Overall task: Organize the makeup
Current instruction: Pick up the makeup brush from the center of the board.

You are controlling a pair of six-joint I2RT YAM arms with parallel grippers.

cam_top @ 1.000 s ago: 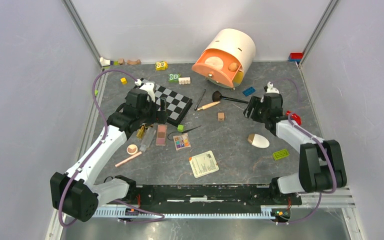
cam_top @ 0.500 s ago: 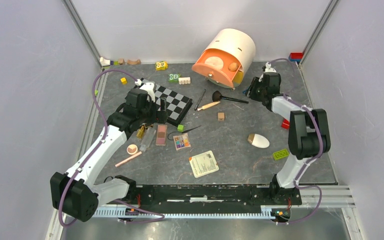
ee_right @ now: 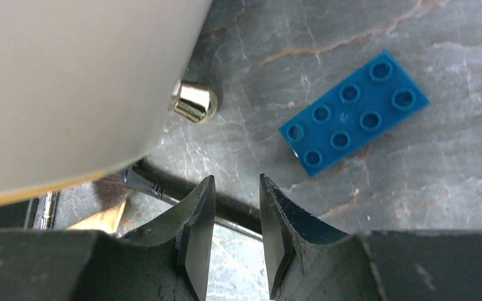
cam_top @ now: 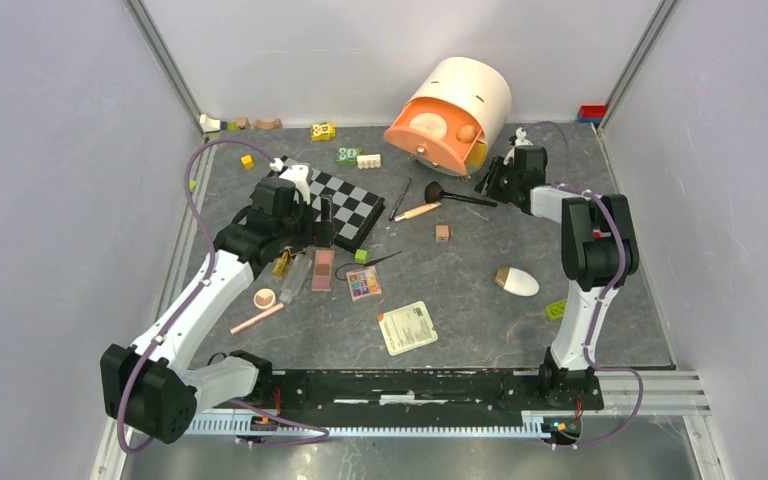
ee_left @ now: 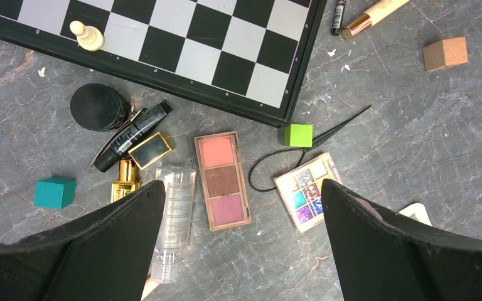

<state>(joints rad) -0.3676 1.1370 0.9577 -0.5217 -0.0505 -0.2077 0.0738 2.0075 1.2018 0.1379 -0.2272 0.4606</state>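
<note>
right fingers slightly apart, black brush between

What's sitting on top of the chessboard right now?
One cream pawn stands near the chessboard edge. The left arm covers the board's left part from above; anything else there may be unseen.

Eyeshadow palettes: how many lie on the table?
2. The pink palette lies beside the clear tube; the multicolour palette lies near the green cube. Others may be hidden.
</note>
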